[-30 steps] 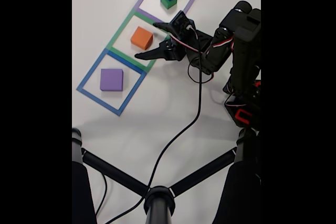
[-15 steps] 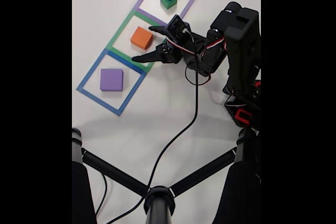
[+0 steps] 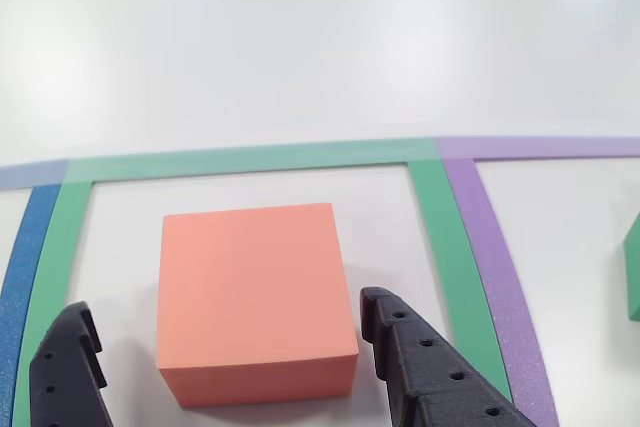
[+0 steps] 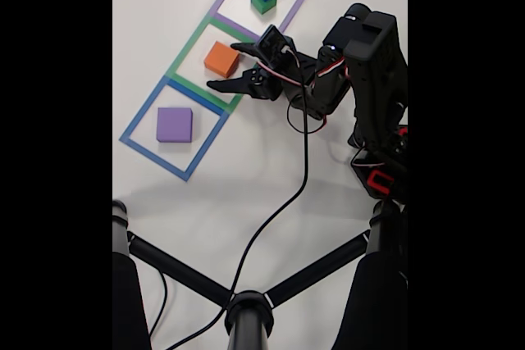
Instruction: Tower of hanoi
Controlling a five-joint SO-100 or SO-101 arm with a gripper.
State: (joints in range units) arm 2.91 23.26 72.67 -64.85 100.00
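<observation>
Fixed view showing gripper (image 4: 227, 65) gaping wide, gripping nothing, straddling orange cube (image 4: 221, 59) sitting between both fingertips inside green square (image 4: 182, 55), purple cube (image 4: 174, 124) lying well apart beyond one finger.

My fixed view looks steeply down from high above the white surface (image 4: 246, 170); the other view sits low, close behind the orange foam cube (image 3: 255, 297) (image 4: 221, 59) both share.
</observation>
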